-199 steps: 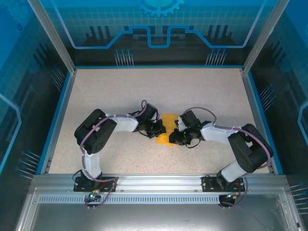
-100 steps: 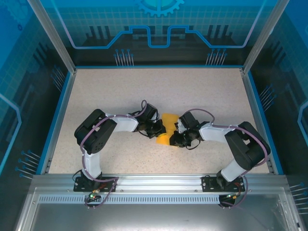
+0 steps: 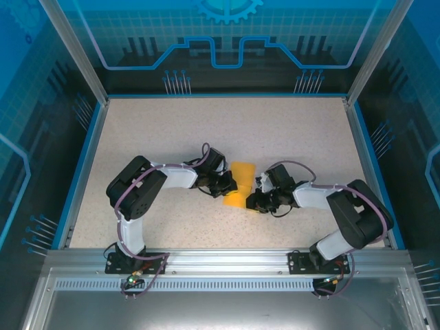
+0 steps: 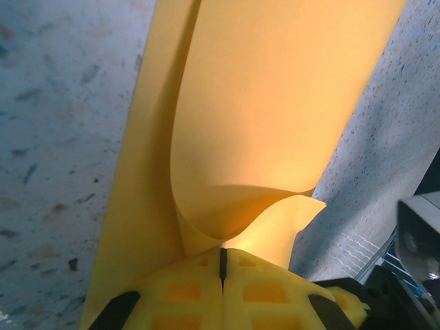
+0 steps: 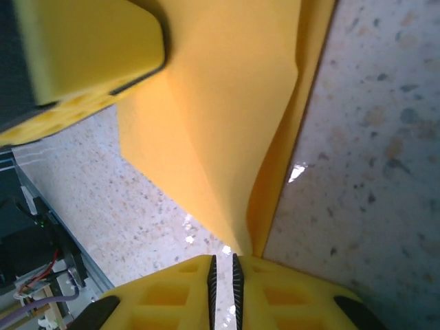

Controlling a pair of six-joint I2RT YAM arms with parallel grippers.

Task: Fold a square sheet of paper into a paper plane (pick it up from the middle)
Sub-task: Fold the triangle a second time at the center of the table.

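- The square sheet of paper (image 3: 240, 181) lies partly folded near the middle of the table (image 3: 172, 130), between the two arms and lifted in places off the surface.
- The left gripper (image 3: 228, 184) is closed tight on the sheet's left edge. The right gripper (image 3: 254, 201) is drawn in to a thin slit at the near right corner of the fold.
- The paper looks thin, light and limp. It bends under its own curl, creases for good once pressed, and would likely slide or tear if two grips pull apart.
- Edges and corners look like the safest places to hold, leaving the middle free to fold.
- The top view gives the layout of arms and sheet, but the layers read there as one flat patch.
- The left wrist view adds a raised flap curling up into a cupped lip just ahead of the fingertips.
- The right wrist view adds two layers meeting in a point at its fingers, with the left gripper's pad (image 5: 82, 48) resting on the sheet's far side.
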